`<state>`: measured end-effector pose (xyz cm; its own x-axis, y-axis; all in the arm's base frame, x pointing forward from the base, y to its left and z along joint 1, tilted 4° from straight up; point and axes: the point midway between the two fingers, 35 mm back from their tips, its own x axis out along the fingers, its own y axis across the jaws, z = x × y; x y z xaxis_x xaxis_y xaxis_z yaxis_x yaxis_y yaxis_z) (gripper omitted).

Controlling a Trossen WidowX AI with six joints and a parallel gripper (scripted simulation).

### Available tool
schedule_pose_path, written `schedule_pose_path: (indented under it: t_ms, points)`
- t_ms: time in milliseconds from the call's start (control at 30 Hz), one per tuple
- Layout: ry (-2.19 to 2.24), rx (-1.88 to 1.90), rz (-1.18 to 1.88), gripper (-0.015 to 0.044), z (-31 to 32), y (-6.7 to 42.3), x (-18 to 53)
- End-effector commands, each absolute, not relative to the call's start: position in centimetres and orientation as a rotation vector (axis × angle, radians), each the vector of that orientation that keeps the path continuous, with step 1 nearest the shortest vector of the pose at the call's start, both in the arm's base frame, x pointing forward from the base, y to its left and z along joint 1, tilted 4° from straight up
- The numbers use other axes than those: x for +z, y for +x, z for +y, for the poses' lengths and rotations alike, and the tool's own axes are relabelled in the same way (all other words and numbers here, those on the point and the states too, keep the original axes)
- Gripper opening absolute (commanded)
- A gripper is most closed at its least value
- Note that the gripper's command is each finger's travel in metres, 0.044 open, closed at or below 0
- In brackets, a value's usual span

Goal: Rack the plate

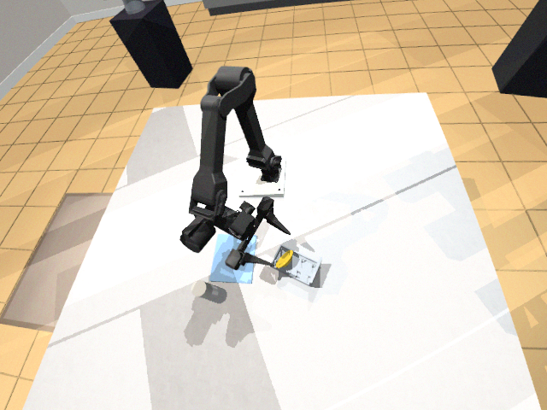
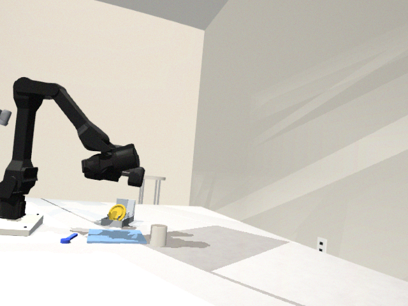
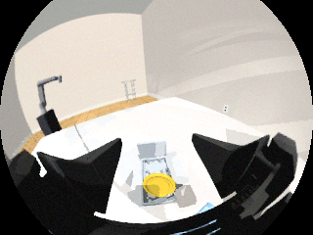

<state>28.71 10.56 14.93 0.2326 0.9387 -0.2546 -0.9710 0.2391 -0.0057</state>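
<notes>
The yellow plate (image 1: 284, 259) (image 2: 116, 212) (image 3: 158, 184) stands on edge in the grey dish rack (image 1: 307, 270) (image 2: 130, 206) (image 3: 156, 155), between its rails. My gripper (image 1: 281, 248) (image 2: 135, 179) (image 3: 158, 140) is open and empty. It hangs above the rack and a little back from it, clear of the plate, with its fingers spread wide to either side in the wrist view. The rack sits on the white table (image 1: 375, 308).
A light blue mat (image 1: 223, 272) (image 2: 115, 236) lies beside the rack under the arm. A beige cup (image 1: 201, 289) (image 2: 158, 234) stands near the mat. A small blue utensil (image 2: 68, 238) lies left of the mat. The arm's base plate (image 1: 262, 190) (image 2: 20, 227) is behind.
</notes>
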Motion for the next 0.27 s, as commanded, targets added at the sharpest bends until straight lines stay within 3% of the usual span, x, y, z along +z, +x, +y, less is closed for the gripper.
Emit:
schedule_pose_path:
  t_ms: [0,233]
  points:
    - [-0.179,1.288,0.312,0.0400,10.46,29.22,15.38]
    - [-0.171,1.189,0.550,0.0400,9.90,29.54,15.78]
